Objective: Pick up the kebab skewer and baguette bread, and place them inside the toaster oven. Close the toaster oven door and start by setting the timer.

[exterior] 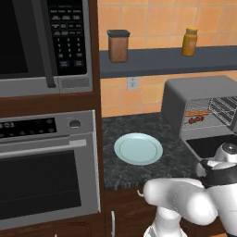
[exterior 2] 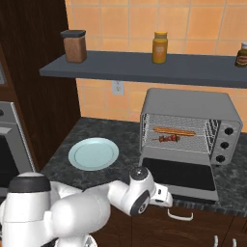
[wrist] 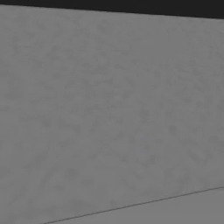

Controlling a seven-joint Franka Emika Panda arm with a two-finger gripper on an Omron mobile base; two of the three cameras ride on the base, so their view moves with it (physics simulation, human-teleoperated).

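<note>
plate point(exterior 2: 93, 153) sits bare at lower left of the right base frame on the dark worktop point(exterior 2: 62, 166). mid frame, the hand point(exterior 2: 164, 197) is low at the worktop's front edge, under the dropped toaster oven door point(exterior 2: 179, 174); fingers not visible, but they read as spread wide w/ nothing held. right of centre, toaster oven point(exterior 2: 193, 103) already has baguette bread point(exterior 2: 174, 130) and kebab skewer point(exterior 2: 168, 138) on the rack, skewer just in front of the bread. step in hand looks like shutting the door: get under its front lip, push up & back along the hinge arc, steady, w/o jolting the oven.
</note>
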